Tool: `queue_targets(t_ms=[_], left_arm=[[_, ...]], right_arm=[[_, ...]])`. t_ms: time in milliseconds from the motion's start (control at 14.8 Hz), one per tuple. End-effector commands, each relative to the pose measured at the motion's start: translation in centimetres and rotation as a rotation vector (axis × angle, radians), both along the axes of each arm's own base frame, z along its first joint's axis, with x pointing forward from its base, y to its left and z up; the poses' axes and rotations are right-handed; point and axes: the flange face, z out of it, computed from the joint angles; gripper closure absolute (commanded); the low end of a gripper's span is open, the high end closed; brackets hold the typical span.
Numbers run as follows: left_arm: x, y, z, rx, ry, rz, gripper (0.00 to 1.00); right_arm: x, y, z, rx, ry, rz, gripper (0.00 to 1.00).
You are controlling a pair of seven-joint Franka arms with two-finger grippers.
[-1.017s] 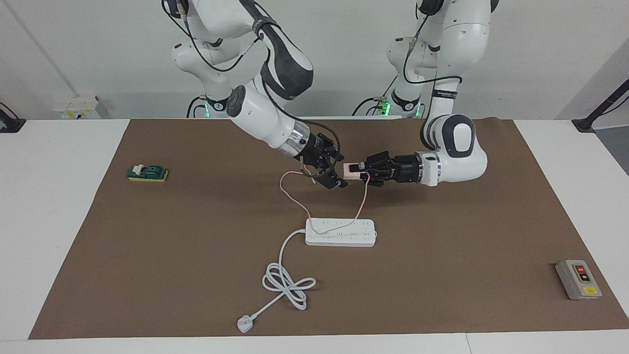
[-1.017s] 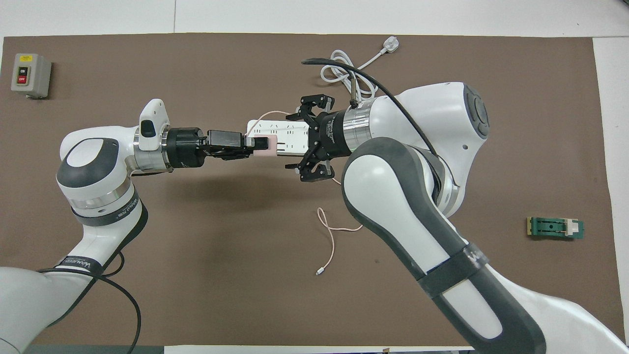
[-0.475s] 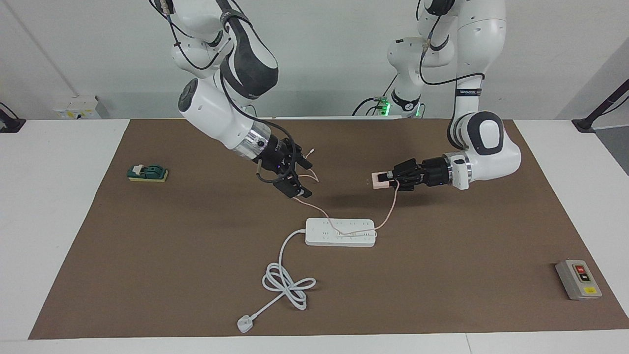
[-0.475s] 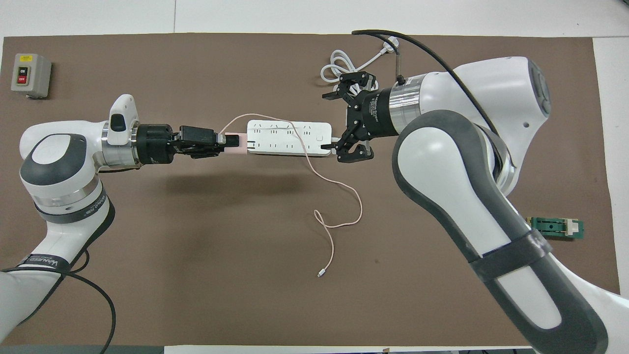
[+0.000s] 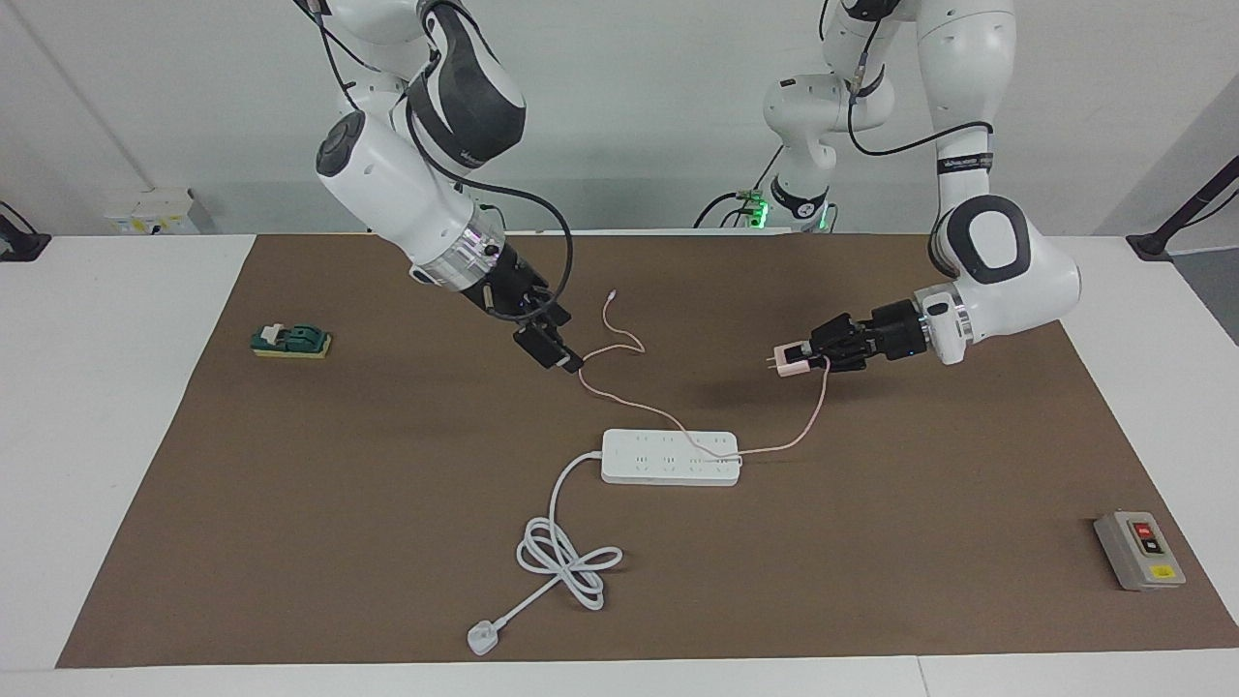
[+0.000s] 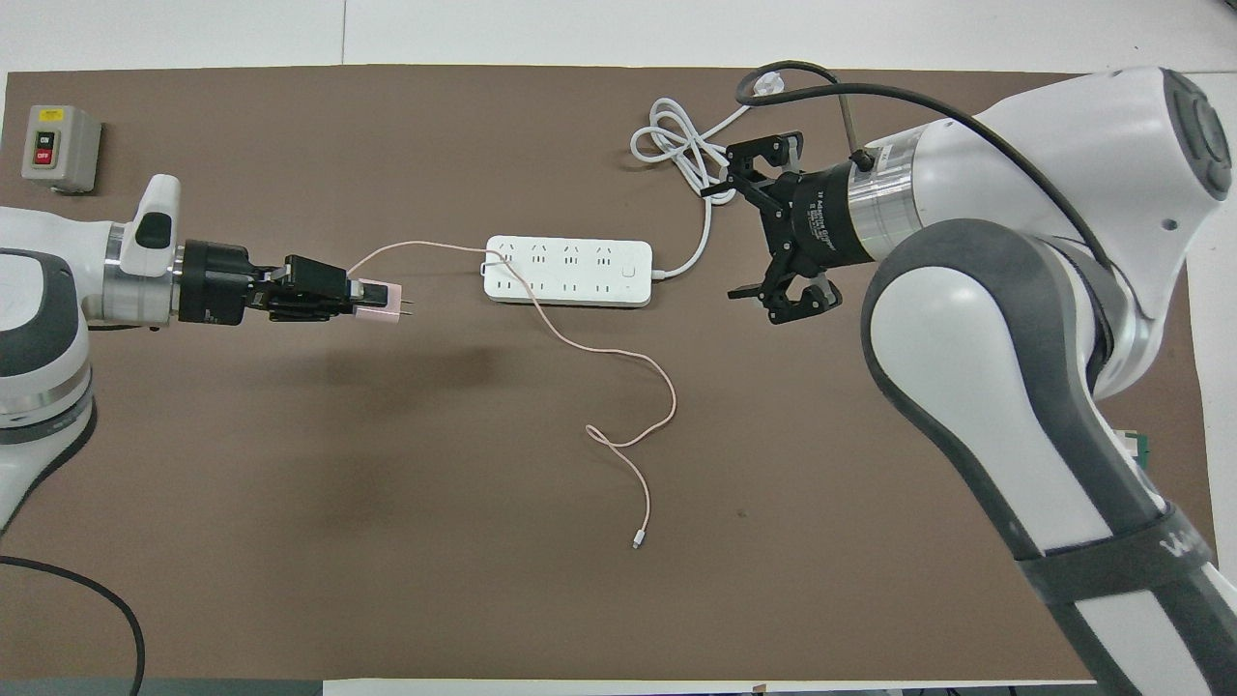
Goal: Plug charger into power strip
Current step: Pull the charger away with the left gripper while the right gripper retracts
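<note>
Cable [image 5: 668, 418] draped across the strip [image 5: 671, 457] may snag insertion, left gripper [image 5: 819, 356] clamping the charger [image 5: 792, 362], right gripper [image 5: 548, 343] apparently empty, spread.

A robotics laboratory is shown. Two white robot arms [image 5: 426, 194] are mounted at the edge of a white table [image 5: 116, 387], against a bare pale wall. A plain brown mat [image 5: 871, 542] is spread over the table, and a few unrelated test items are set out on it well apart: a power strip [image 5: 671, 457] near the mat's middle, a grey switch box [image 5: 1139, 550] toward the left arm's end, and a small green block [image 5: 290, 341] toward the right arm's end.
</note>
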Motion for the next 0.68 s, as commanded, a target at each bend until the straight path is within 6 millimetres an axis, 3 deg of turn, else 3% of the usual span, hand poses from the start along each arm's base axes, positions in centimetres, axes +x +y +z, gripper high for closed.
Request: queue_targets(t_ms=[0, 136, 339, 610], left_arm=[[-0.5, 1.1, 2.1, 0.147, 0.040, -0.019, 1.00], [-0.8, 1.9, 3.5, 0.248, 0.033, -0.009, 1.00], [0.5, 3.2, 4.5, 0.398, -0.004, 0.008, 1.00], [0.6, 3.0, 6.1, 0.466, 0.059, 0.167, 1.00]], right_arm=[[-1.2, -1.9, 0.9, -0.110, -0.084, 0.251, 0.00], [-1.8, -3.7, 1.4, -0.181, -0.131, 0.421, 0.00], [-2.3, -7.1, 2.0, -0.259, -0.182, 0.648, 0.00], [-3.4, -11.2, 3.2, -0.347, -0.195, 0.883, 0.00]])
